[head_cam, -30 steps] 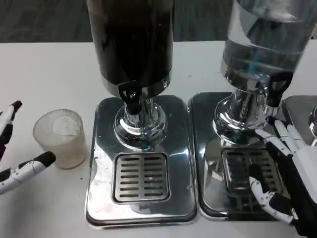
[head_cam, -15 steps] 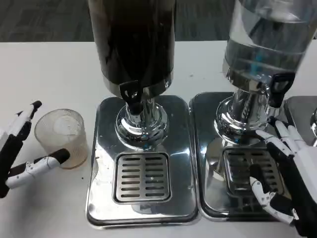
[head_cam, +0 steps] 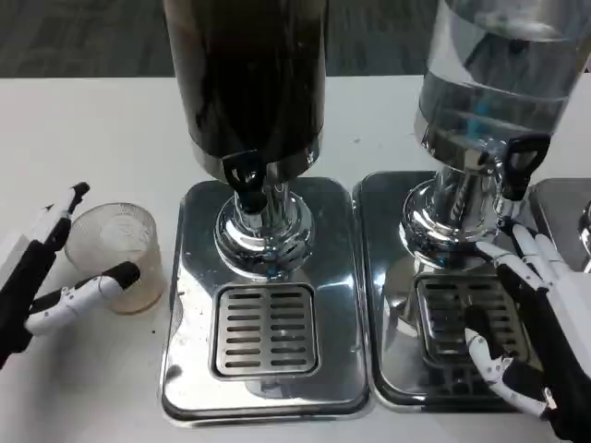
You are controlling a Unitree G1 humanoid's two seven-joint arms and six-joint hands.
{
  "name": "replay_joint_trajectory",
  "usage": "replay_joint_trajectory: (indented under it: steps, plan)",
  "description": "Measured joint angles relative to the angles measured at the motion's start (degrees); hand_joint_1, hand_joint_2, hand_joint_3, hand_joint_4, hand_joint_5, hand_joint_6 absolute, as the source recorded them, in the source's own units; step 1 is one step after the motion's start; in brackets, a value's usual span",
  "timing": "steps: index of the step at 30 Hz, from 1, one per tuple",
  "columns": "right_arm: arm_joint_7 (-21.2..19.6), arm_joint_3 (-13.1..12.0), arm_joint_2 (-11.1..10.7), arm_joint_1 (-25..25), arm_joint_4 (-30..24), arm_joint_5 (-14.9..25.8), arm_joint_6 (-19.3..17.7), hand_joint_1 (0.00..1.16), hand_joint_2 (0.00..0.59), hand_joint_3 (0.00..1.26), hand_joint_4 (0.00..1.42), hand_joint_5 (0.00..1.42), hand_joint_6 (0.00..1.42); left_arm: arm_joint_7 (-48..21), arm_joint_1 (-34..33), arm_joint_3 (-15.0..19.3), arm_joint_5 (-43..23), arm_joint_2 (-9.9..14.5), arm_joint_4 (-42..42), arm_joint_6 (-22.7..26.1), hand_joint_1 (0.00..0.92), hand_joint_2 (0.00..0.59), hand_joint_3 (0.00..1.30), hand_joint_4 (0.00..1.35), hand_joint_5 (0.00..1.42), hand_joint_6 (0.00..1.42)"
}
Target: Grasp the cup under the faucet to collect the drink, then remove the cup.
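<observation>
The translucent plastic cup [head_cam: 117, 257], standing on the white table [head_cam: 83, 148] at 9 o'clock of the dark-drink dispenser's faucet [head_cam: 245, 180], is bracketed but not gripped by the open left hand [head_cam: 42, 281], the right hand [head_cam: 540, 323] is spread empty, and tipping is risked if closure is uneven.

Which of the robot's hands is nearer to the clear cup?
Left. The left hand brackets the cup with spread fingers; the right hand hovers far across, over the right drip tray.

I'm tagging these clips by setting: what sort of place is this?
Likely a self-serve drink station, perhaps staged: a dark-filled beverage dispenser and a clear one stand on chrome drip trays, with a clear ribbed plastic cup on the white table.
</observation>
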Motion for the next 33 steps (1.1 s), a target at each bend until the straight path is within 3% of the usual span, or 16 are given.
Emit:
replay_joint_trajectory:
  steps: [22, 33]
  plan:
    - [0.0, 0.27, 0.98, 0.06, 0.0, 0.04, 0.02, 0.64, 0.545, 0.22, 0.03, 0.04, 0.16, 2.58, -4.83, -4.02, 0.21, -0.24, 5.54, -0.01, 0.1, 0.012, 0.0, 0.0, 0.05, 0.2]
    - [0.0, 0.42, 1.24, 0.09, -0.01, 0.04, 0.02, 0.65, 0.545, 0.22, 0.03, 0.04, 0.16, 3.64, -5.09, -4.46, 0.27, -0.24, 7.8, 0.0, 0.071, 0.002, 0.0, 0.0, 0.08, 0.22]
